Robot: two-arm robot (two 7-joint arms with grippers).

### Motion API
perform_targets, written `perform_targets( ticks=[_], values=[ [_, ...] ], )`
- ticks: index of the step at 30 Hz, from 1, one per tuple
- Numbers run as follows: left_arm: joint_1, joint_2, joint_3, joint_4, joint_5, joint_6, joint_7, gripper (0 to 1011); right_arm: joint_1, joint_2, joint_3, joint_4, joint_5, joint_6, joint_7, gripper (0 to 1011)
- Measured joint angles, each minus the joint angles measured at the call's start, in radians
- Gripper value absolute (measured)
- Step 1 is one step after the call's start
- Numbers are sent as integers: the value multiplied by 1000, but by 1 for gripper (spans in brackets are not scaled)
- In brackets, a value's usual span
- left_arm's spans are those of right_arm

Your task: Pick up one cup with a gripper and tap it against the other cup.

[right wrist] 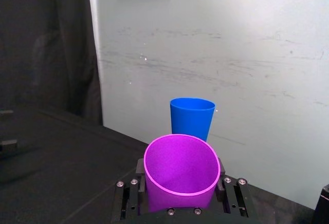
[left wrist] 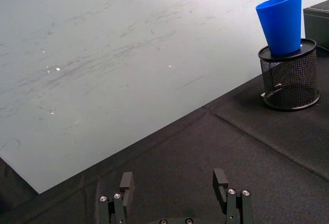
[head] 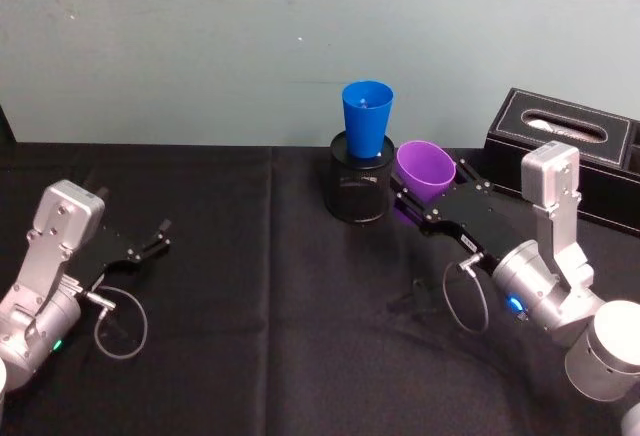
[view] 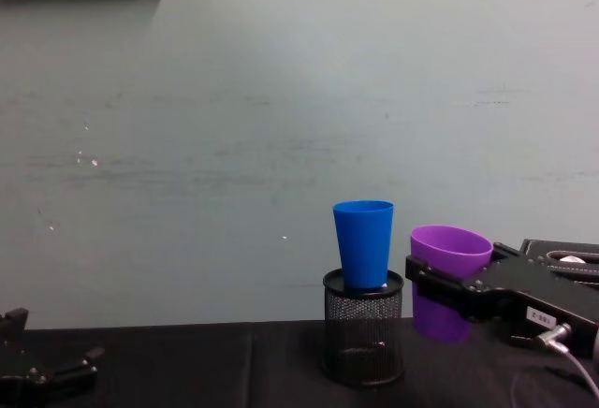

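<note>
The purple cup is held upright off the table, with my right gripper shut around its middle. In the right wrist view the purple cup sits between the jaws of my right gripper. The blue cup stands upright on top of a black wire-mesh pen holder, just left of the purple cup with a small gap showing in the chest view, where the blue cup and purple cup stand side by side. My left gripper rests open at the far left, empty.
A black tissue box stands at the back right, behind my right arm. Black cloth covers the table. A pale wall rises close behind the pen holder.
</note>
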Motion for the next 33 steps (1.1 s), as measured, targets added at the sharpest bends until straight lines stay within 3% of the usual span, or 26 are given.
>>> perform_targets(
  ticks=[33],
  values=[
    [0,0,0,0,0,0,0,1012,183,-79,-4,232,-8,-62,24,739]
  ],
)
